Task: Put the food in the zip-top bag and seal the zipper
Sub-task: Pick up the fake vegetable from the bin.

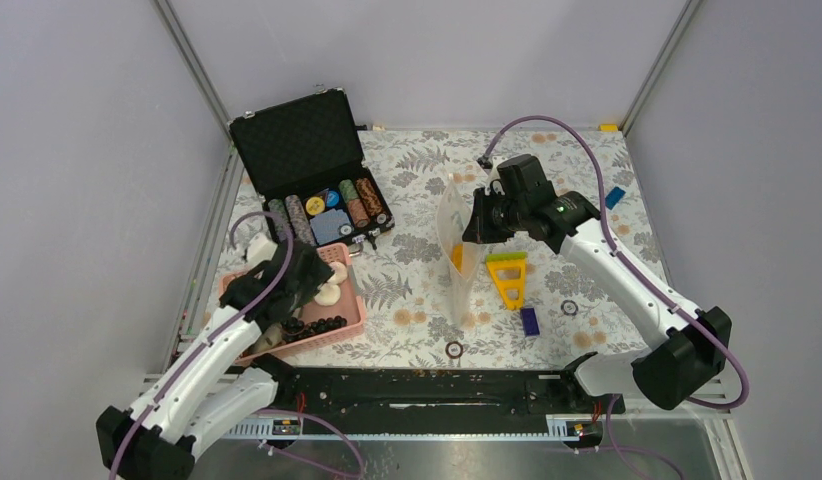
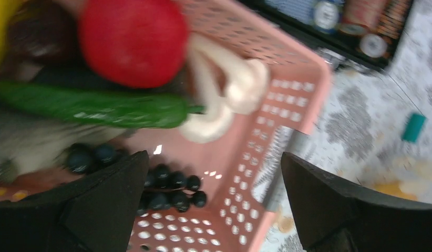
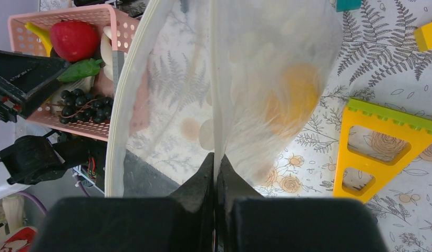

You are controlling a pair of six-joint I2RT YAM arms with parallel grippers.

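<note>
Our right gripper is clenched on the zip-top bag, holding it upright at the centre of the counter with the zipper mouth gaping. One orange sits inside. At 8 o'clock from the bag, our left gripper hangs released over the pink basket. The basket holds one red fruit, one green vegetable, one banana, one grape bunch and at least two white mushrooms.

Between your right gripper's fingers you have one zip-top bag, holding one orange. Beside it lies one yellow triangular piece. Under your left gripper, one pink basket holds one red fruit, one green vegetable, one banana, one grape bunch and at least two mushrooms.
</note>
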